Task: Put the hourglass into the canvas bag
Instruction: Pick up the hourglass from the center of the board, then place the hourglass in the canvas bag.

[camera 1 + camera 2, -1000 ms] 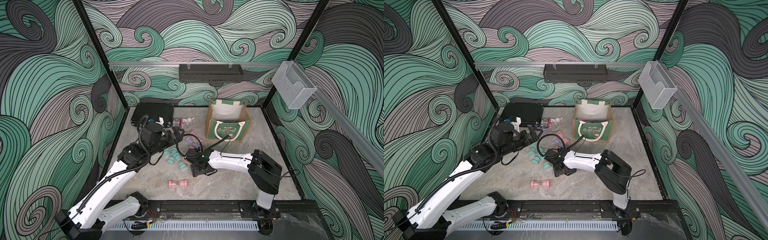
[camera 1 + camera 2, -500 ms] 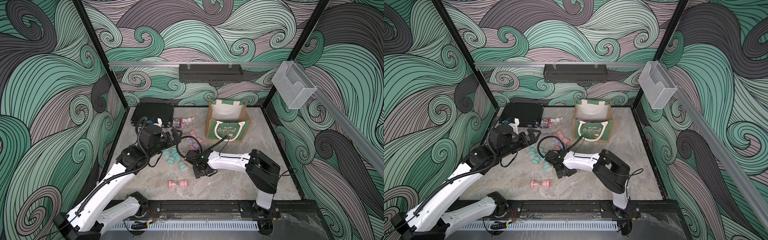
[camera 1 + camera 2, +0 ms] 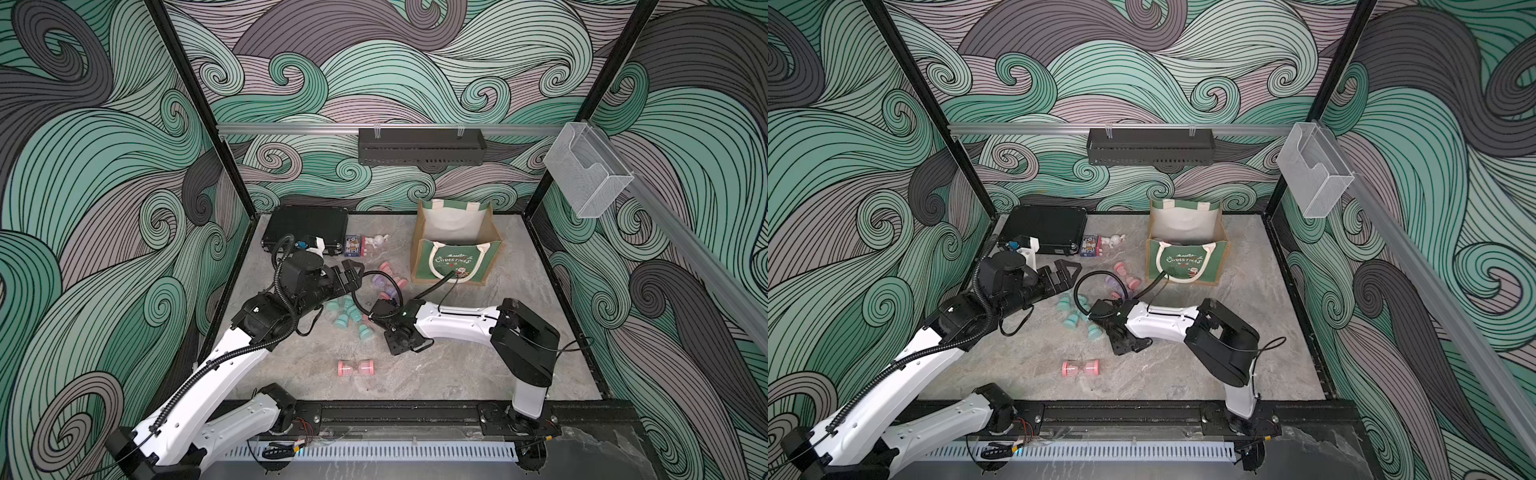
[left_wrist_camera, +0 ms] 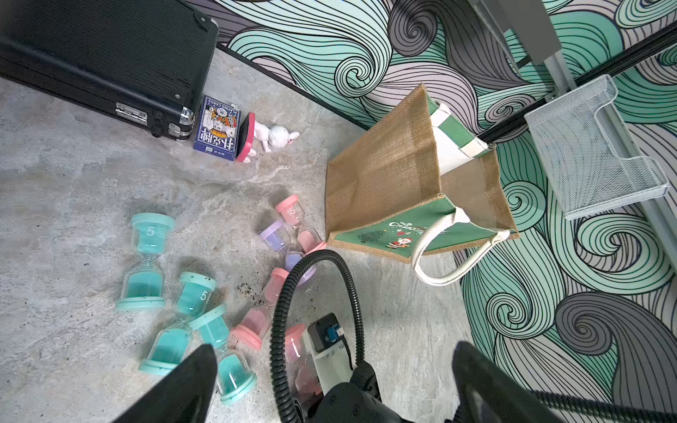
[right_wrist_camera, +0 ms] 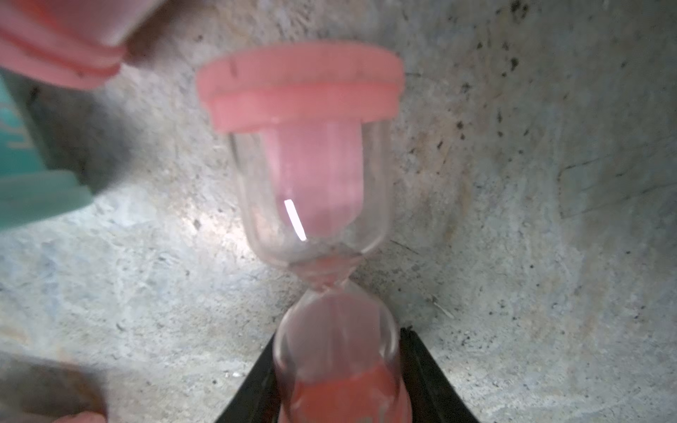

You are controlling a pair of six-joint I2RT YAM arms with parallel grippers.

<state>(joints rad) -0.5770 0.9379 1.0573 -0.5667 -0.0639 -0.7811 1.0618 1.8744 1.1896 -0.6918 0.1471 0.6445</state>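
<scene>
Clamping my right jaws on the pink hourglass [image 5: 315, 190], its long axis running straight out; canvas bag [image 3: 453, 262] standing farther back, left jaws apart

The left white-and-black robot arm [image 3: 232, 361] is stretched forward and upward from its base at the near rail, with the elbow raised and the black wrist section held roughly level above the table. The left gripper [image 3: 348, 277] is kept off the surface, its two black fingers [image 4: 183, 384] spread wide. The right white-and-black robot arm [image 3: 453, 322] is folded low, the forearm laid nearly level and the wrist bent downward. The right gripper [image 5: 337, 340] is held close to the table. In the blurred wrist view its black fingers [image 5: 428, 373] seem to be closed against the lower bulb of a pink-capped clear hourglass [image 5: 311, 183].
</scene>
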